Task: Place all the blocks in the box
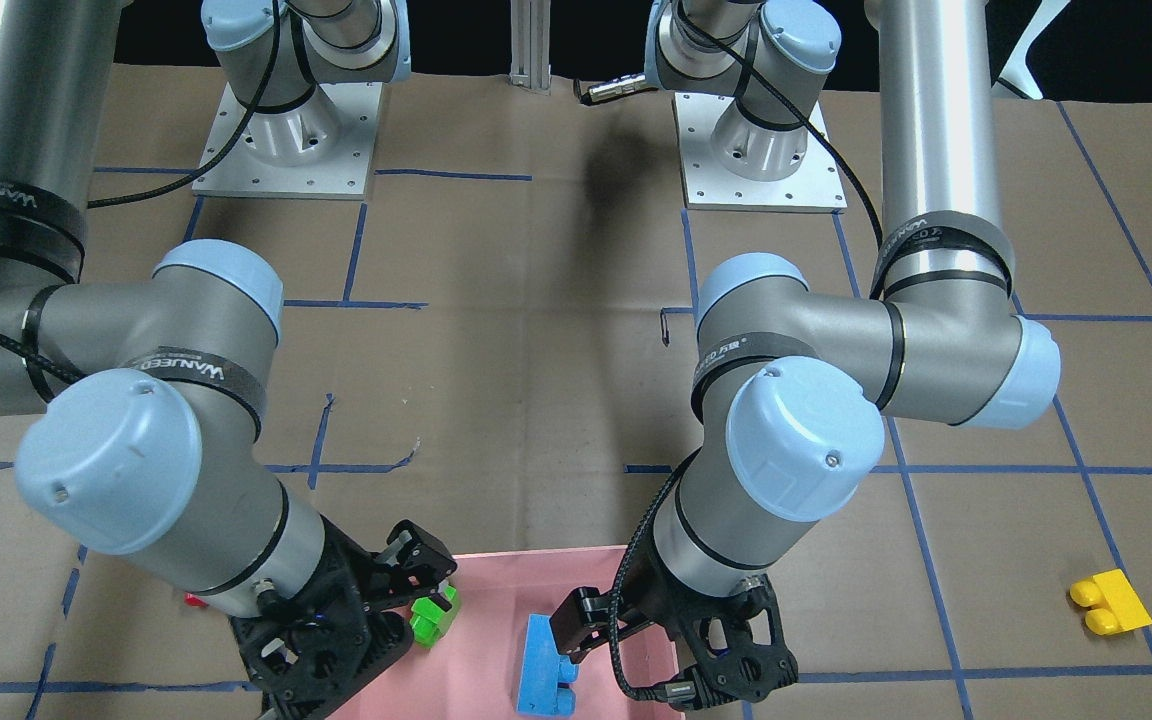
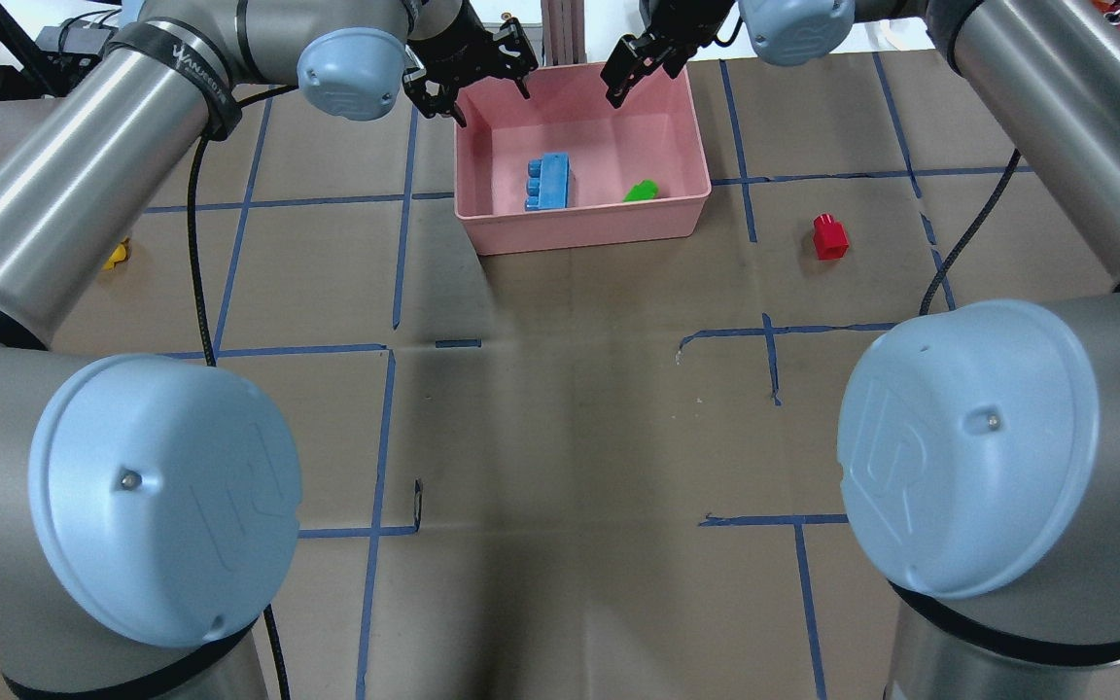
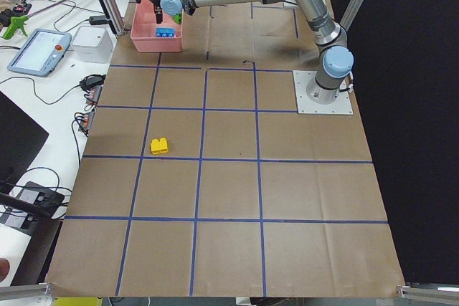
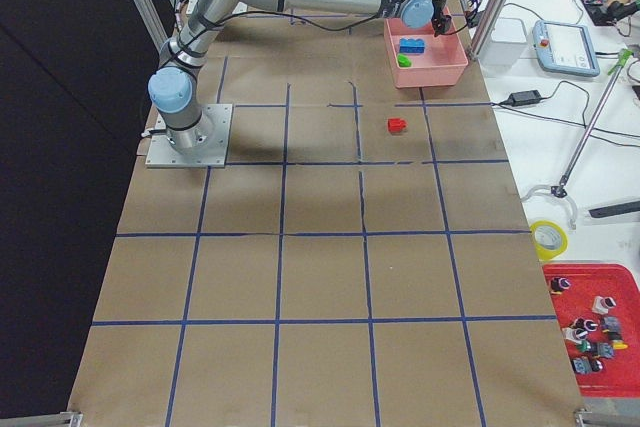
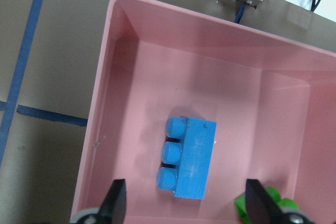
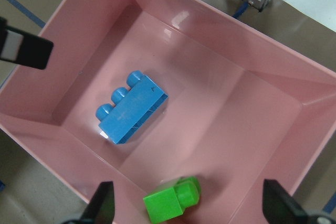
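Observation:
The pink box [image 2: 584, 229] stands at the far middle of the table. The light-blue brick [image 2: 547, 183] and the green brick [image 2: 640, 191] lie inside it. The red brick [image 2: 829, 236] lies on the table to the box's right. The yellow brick [image 2: 116, 255] lies far to its left, half hidden by my left arm, and shows fully in the front view [image 1: 1109, 603]. My left gripper [image 2: 487, 78] hangs open and empty over the box's far left corner. My right gripper [image 2: 640, 70] hangs open and empty over its far right side. In the wrist views the blue brick [image 5: 189, 163] and the green brick [image 6: 173, 201] lie below open jaws.
An aluminium post [image 2: 560, 29] stands just behind the box. Both arm bases [image 1: 286, 140] are bolted to the brown table, which is marked with blue tape lines. A tablet and cables [image 3: 39, 51] lie on the side bench beyond the box.

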Tool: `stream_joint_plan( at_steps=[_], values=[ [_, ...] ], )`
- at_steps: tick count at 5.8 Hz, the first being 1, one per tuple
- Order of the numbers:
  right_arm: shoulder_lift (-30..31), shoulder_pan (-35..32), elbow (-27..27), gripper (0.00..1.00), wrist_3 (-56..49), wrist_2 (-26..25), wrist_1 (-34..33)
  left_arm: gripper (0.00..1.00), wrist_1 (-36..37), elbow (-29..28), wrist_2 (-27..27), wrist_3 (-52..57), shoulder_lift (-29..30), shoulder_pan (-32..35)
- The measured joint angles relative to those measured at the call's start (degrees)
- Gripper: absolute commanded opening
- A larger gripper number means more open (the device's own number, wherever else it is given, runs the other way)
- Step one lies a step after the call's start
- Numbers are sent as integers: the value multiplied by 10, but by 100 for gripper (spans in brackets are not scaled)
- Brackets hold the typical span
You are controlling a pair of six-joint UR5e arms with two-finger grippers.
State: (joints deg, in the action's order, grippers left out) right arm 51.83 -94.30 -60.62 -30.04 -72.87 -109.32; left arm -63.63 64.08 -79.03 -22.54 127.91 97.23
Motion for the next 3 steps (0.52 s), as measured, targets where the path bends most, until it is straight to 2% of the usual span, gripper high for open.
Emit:
stream_joint_plan(
  at_steps=[1,2,3],
  values=[
    [16,26,-8,100,-8,-1,32,99,-14,5,-1,25,-17,-12],
    [42,63,-14,100,-22,-6,98,99,-58,9,-9,83,-44,-38],
    [62,97,-25,99,-31,-47,145,100,-117,19,-37,170,-77,-72]
  ],
)
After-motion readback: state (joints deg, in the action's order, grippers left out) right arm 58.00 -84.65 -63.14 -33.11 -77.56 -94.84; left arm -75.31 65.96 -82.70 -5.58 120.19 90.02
